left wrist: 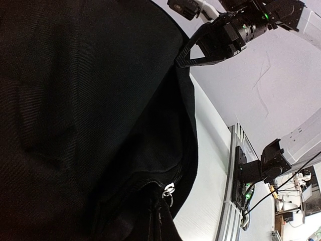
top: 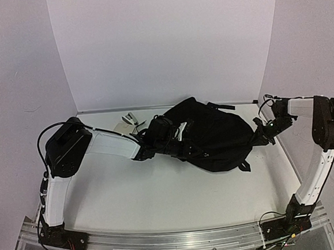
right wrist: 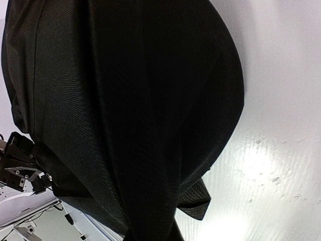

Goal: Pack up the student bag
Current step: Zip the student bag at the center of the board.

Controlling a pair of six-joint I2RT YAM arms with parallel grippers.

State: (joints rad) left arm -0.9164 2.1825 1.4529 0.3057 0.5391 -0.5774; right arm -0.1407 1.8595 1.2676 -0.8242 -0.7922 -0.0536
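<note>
Both hands are closed tight. My right hand [top: 258,134] pinches the edge of the student bag [top: 214,134], which lies on the worktop [top: 161,198] between my two hands. My left hand [top: 156,144] is over its opposite side; whether it grips fabric I cannot tell.

The student bag [top: 211,134] is a large black backpack of soft woven fabric, slumped into a rounded, lumpy mound just right of centre in the overhead view and stretched sideways toward the right edge. It sits over the white table [top: 161,200]; whether all of it rests there cannot be told. A short strap end [top: 244,166] pokes out at its lower right. In the left wrist view a silver zipper pull [left wrist: 168,190] hangs at a seam, low in the frame.
</note>
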